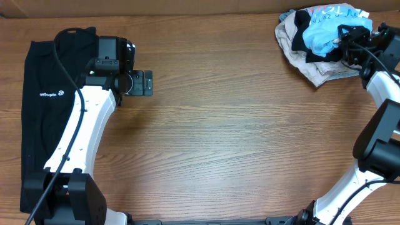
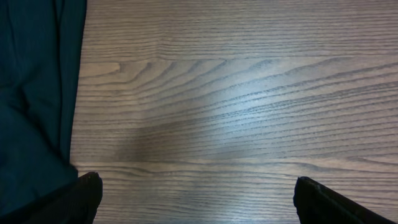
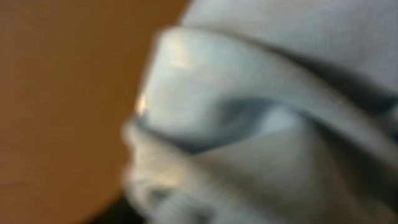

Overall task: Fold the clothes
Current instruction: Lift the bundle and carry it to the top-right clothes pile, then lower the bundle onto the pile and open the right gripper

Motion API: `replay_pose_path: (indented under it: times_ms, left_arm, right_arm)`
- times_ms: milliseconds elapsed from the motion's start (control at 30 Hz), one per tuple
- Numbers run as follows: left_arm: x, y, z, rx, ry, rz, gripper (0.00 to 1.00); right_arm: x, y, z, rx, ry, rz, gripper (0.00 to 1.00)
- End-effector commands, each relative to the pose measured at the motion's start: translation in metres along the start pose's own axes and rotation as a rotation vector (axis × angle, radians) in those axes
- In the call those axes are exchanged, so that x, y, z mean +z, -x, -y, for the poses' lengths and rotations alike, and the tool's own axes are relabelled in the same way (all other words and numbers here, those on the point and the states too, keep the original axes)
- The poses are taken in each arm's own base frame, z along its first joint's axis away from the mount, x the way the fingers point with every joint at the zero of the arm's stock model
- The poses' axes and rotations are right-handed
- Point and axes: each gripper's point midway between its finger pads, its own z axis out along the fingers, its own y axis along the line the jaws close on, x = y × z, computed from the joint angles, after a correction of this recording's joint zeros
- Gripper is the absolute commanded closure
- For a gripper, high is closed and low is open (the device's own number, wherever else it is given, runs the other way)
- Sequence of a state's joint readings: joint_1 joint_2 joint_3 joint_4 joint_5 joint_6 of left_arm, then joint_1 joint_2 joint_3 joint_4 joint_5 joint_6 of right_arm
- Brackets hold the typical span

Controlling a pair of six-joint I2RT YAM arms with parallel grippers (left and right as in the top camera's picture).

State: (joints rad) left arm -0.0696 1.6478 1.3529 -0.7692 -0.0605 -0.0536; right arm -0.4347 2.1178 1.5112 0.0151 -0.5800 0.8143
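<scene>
1. The black garment lies flat and long down the left side of the overhead view, with its small white logo facing up. Its right edge runs fairly straight from top to bottom and is partly covered by the left arm.
2. The left gripper is in the upper left of the overhead view. It sits just past the garment's right edge, over wood, and points toward the right of the frame. In the left wrist view its fingers stand wide apart in the two lower corners, released, with only table between them. The garment's dark edge runs down the left of that frame, close to the left fingertip.
3. The light blue T-shirt is crumpled in a heap in the upper right corner of the overhead view, its lettering against the top edge. A pale cloth and a dark piece are bunched with it, and the heap's outline is ragged.
4. The right gripper is pressed into the right side of the heap, against the blue fabric. The right wrist view shows only blurred pale folds with brown table at the left. I cannot tell whether the fingers are clenched on cloth.
5. The table shows a wide stretch of wood grain between the black garment and the heap, across the middle and lower centre of the overhead view.
</scene>
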Motion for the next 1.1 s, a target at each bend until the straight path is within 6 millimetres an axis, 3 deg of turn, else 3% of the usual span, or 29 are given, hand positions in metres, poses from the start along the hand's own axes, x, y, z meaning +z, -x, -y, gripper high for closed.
replay_pose_path:
  times_ms: [0,167,467,600,833,1067]
  left_arm:
    - [-0.003,0.007,0.000,-0.019,-0.005,0.019,0.00]
    - [-0.003,0.006,0.000,-0.019,-0.005,0.018,0.00]
    - [-0.003,0.006,0.000,-0.018,-0.008,0.018,0.00]
    - [-0.003,0.007,0.000,-0.018,-0.008,0.018,0.00]
    - [-0.003,0.007,0.000,-0.019,-0.008,0.021,0.00]
    - [-0.003,0.010,0.000,-0.019,-0.009,0.033,0.00]
  right_arm:
    - [-0.012,0.000,0.002,-0.053,-0.033,-0.032,0.26]
    - [-0.028,-0.013,0.016,-0.063,-0.105,-0.102,0.18]
    - [-0.095,-0.006,-0.025,-0.238,-0.225,-0.037,0.01]
    - [-0.116,-0.007,-0.039,-0.324,-0.245,-0.027,0.00]
    - [-0.126,-0.001,-0.087,-0.538,-0.200,0.049,0.00]
    - [-0.122,0.029,-0.136,-0.813,-0.341,0.303,0.00]
